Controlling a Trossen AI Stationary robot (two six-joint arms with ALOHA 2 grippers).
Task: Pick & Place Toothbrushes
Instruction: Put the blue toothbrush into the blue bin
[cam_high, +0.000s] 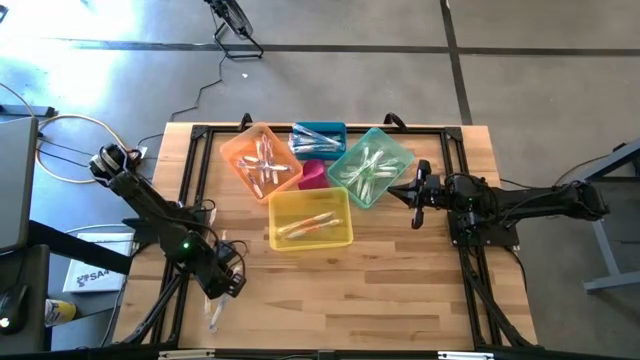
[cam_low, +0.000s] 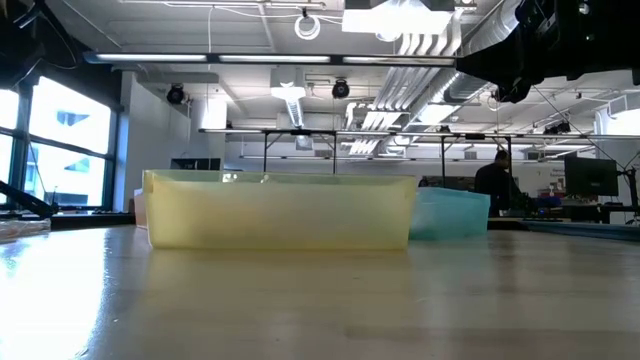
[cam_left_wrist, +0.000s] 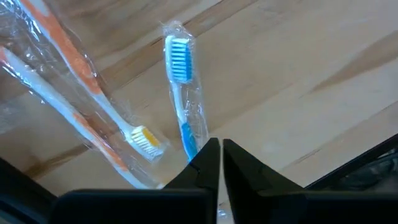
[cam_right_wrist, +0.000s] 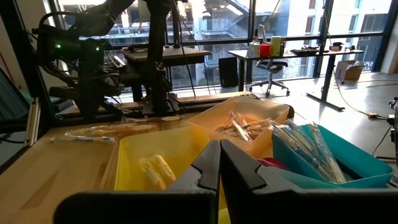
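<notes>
Three wrapped toothbrushes lie flat on the wood by the table's near left corner: a blue one (cam_left_wrist: 180, 93) and two orange ones (cam_left_wrist: 74, 106), seen from above as pale strips (cam_high: 213, 314). My left gripper (cam_left_wrist: 219, 163) (cam_high: 232, 284) slants down over the blue one's handle end, shut, with nothing between its fingers. More toothbrushes lie in the orange bin (cam_high: 262, 160), the blue bin (cam_high: 318, 138), the teal bin (cam_high: 370, 165) and the yellow bin (cam_high: 311, 218). My right gripper (cam_right_wrist: 219, 163) (cam_high: 415, 196) waits level and shut beside the teal bin. My left gripper comes at the blue toothbrush's handle (cam_left_wrist: 186, 138) slanting from above. One finger (cam_left_wrist: 202, 165) hides the handle's lower end, and I cannot tell whether it touches the handle or its wrapper. The toothbrush lies flat on the table.
A small magenta bin (cam_high: 313, 175) sits between the four larger ones. A black frame (cam_high: 200, 135) borders the tabletop. Bare wood stretches along the near edge (cam_high: 380, 300). In the low view the yellow bin (cam_low: 280, 210) stands in front, and a person (cam_low: 495, 180) shows far behind.
</notes>
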